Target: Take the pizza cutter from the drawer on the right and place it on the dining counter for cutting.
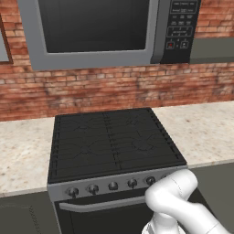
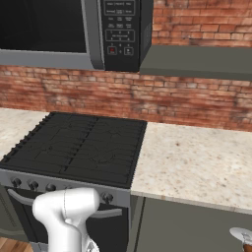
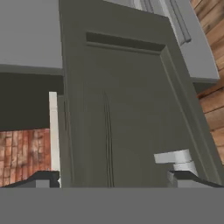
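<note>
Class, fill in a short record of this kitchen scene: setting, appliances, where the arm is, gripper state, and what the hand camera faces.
setting: brick-walled kitchen, speckled stone counter
appliances: black stove; microwave above it
arm: low in front of the stove, reaching down
gripper: open, holding nothing
hand camera faces: dark grey cabinet front, close up
pizza cutter: apparently at the right base view's lower right edge

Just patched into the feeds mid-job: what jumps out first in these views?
The black stove fills the middle of both base views, with beige stone counter on either side and a microwave on the red brick wall above. In the hand view, the open gripper hangs close over a dark grey cabinet panel. A small round silvery thing peeks in at the lower right edge of the right base view.
</note>
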